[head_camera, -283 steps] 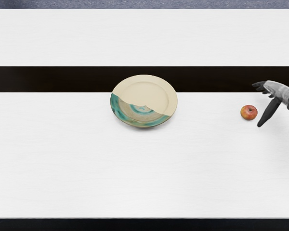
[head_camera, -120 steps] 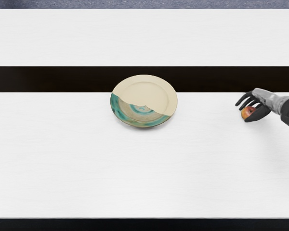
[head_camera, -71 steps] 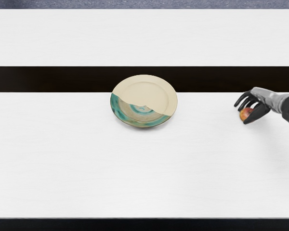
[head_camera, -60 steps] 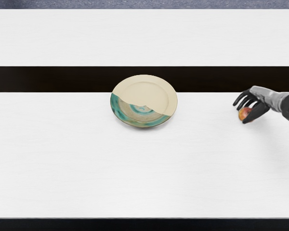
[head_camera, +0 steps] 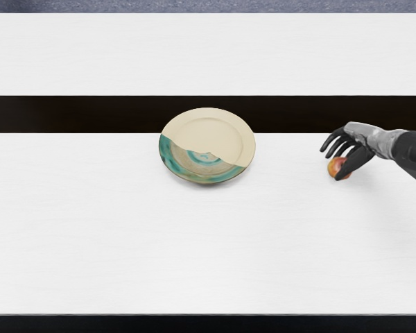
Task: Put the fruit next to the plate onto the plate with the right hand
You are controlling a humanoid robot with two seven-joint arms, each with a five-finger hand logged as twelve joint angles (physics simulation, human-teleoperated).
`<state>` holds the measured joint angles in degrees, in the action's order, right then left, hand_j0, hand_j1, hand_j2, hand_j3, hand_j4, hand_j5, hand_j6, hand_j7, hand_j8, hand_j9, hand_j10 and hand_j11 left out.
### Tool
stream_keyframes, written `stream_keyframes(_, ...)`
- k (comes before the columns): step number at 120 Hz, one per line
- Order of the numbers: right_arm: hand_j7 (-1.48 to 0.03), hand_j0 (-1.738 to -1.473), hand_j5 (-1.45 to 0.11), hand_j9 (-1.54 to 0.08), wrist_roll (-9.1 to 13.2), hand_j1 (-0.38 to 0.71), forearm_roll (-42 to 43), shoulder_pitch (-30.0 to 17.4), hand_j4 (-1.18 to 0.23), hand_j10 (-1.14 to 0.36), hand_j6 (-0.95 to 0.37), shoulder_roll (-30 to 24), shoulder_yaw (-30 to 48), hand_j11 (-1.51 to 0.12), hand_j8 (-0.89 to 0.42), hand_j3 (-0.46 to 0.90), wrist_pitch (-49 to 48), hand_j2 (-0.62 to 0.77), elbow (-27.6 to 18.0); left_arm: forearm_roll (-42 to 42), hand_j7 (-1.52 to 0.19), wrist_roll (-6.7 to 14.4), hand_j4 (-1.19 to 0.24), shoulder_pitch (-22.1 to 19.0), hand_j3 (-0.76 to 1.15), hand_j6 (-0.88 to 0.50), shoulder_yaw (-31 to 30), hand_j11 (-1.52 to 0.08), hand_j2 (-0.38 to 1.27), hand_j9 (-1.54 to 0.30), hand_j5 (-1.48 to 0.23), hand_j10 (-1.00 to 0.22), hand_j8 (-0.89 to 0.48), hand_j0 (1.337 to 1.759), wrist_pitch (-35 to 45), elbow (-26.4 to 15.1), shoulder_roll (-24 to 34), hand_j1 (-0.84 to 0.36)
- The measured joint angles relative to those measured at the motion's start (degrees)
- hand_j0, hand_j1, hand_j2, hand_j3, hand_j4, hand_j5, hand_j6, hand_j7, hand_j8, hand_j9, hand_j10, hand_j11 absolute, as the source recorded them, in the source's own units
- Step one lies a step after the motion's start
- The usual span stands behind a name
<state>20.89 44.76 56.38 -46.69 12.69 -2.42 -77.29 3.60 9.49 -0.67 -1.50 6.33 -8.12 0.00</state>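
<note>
Fruit (head_camera: 335, 167) was under my right hand (head_camera: 351, 144); it was small and round, red with some yellow, and my thumb hid part of it. My fingers (head_camera: 331, 142) were curled down over its far side and my thumb (head_camera: 349, 164) lay against its near side; the hand was closed around it, neither flat nor fully clenched, and I judged this to be a grasp. Whether the fruit touched the table (head_camera: 194, 243) or was already a little lifted, I could not tell. The plate (head_camera: 215, 128), cream with a green-blue part, lay well apart from my hand, on the side where my fingertips pointed; nothing stood between the hand and it. My left arm was not visible.

I judged such a fruit to be light and firm, so it should not give under the fingers; its skin looked smooth and its shape was round, so it might slip or roll out of a hold by the tips only. The best hold seemed to be across its widest part, thumb opposite the fingers, palm above; on the plate it might roll, so I would need to set it down low and near the middle.
</note>
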Motion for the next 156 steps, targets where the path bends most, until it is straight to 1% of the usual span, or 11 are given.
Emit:
stream_keyframes(9,-0.79,-1.658,-0.81,-0.79,1.21,0.26,-0.02,0.0,-0.59,-0.53,-0.6,0.12,0.87,-0.79,-0.5,0.0,0.0,0.28,-1.24,0.0,-0.01,0.0,-0.01,-0.27,0.0,-0.01,-0.03,-0.01,0.0,-0.01,-0.01,-0.01,-0.01,1.658,0.0,0.02,0.0,0.34)
stream_keyframes(36,-0.79,-1.658,-0.81,-0.8,3.68,0.27,-0.09,0.01,-0.59,-0.54,-0.6,0.83,2.9,-0.79,-0.51,0.0,0.06,0.31,-4.8,0.0,-0.01,0.0,-0.01,-1.29,0.0,-0.01,-0.06,-0.01,0.0,-0.01,-0.01,-0.01,-0.01,1.658,0.0,0.05,0.0,0.34)
stream_keyframes(51,-0.79,-1.658,-0.81,-0.8,5.48,0.27,-0.09,0.02,-0.59,-0.54,-0.6,2.29,3.93,-0.79,-0.51,0.0,0.31,0.31,-6.0,0.0,-0.01,0.0,-0.01,-1.44,0.0,-0.01,-0.07,-0.01,0.0,-0.01,-0.01,-0.01,-0.01,1.658,0.0,0.04,0.0,0.34)
stream_keyframes(60,-0.79,-1.658,-0.82,-0.8,6.55,0.26,-0.09,0.06,-0.59,-0.54,-0.6,3.39,4.41,-0.79,-0.51,0.0,0.45,0.31,-6.29,0.0,-0.01,0.0,-0.01,-1.78,0.0,-0.01,-0.07,-0.01,0.0,-0.01,-0.01,-0.01,-0.01,1.658,0.0,0.04,0.0,0.34)
stream_keyframes(102,-0.81,-1.658,-0.83,-0.81,9.51,0.28,-0.04,0.44,-0.6,-0.53,-0.62,7.79,7.19,-0.81,-0.5,0.0,0.75,0.34,-6.89,0.0,-0.01,0.0,-0.01,-2.54,0.0,-0.01,-0.07,-0.01,0.0,-0.01,-0.01,-0.01,-0.01,1.658,0.0,0.11,0.0,0.34)
stream_keyframes(124,-0.82,-1.658,-0.84,-0.82,11.43,0.28,-0.04,0.58,-0.61,-0.51,-0.62,10.56,8.3,-0.82,-0.48,0.0,1.47,0.33,-6.91,0.0,-0.01,0.0,-0.01,-2.67,0.0,-0.01,-0.07,-0.01,0.0,-0.01,-0.01,-0.01,-0.01,1.658,0.0,0.12,0.0,0.34)
stream_keyframes(156,-0.82,-1.658,-0.85,-0.83,12.41,0.28,0.02,1.1,-0.61,-0.51,-0.63,13.43,8.86,-0.83,-0.48,0.0,2.91,0.33,-6.84,0.0,-0.01,0.0,-0.01,-3.19,0.0,-0.01,-0.07,-0.01,0.0,-0.01,-0.01,-0.01,-0.01,1.658,0.0,0.12,0.0,0.34)
